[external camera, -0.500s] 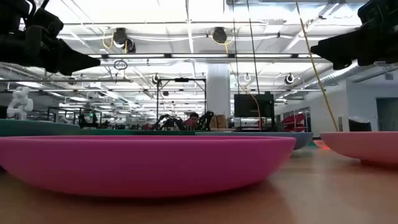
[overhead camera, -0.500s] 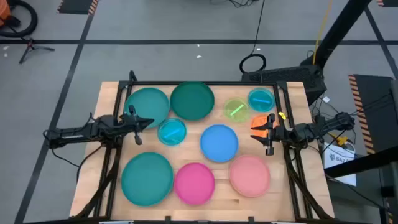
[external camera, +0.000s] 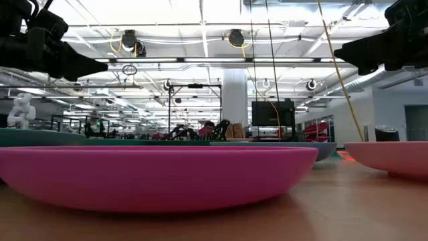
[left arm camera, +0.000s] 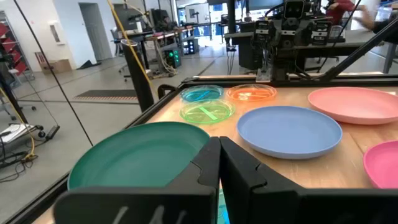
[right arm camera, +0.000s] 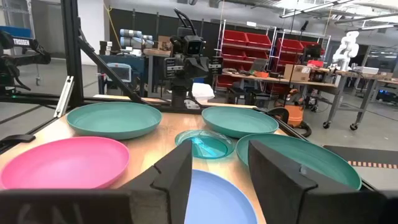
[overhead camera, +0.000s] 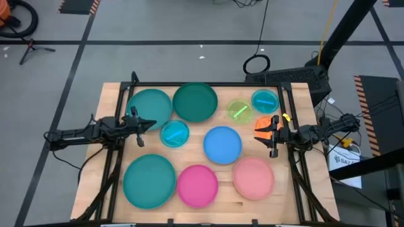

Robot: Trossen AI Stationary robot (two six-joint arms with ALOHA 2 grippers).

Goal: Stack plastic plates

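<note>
Ten plastic plates are seen spread singly across a wooden table [overhead camera: 110, 101] in the overhead view, none yet stacked. Along the top of the frame lie a teal plate [overhead camera: 150, 104], a dark green plate [overhead camera: 195, 101], a small lime-green plate [overhead camera: 239, 110] and a small cyan plate [overhead camera: 264, 100]. At mid-frame a second small cyan plate [overhead camera: 174, 133] and a blue plate [overhead camera: 222, 144] are shown, with a small orange plate [overhead camera: 261, 122] at right, partly covered by the right gripper [overhead camera: 273, 133]. Along the bottom of the frame a large teal plate [overhead camera: 149, 180], a magenta plate [overhead camera: 197, 185] and a pale pink plate [overhead camera: 254, 176] are set side by side.

The left gripper [overhead camera: 137, 125] is pictured at left of centre, above the table just beside the mid-frame cyan plate, its fingers [left arm camera: 244, 168] pressed together on nothing. The right gripper is pictured at right of centre, its fingers [right arm camera: 292, 174] spread apart and empty. In the table-level view the magenta plate fills the foreground, and both arms are seen raised clear of the plates.
</note>
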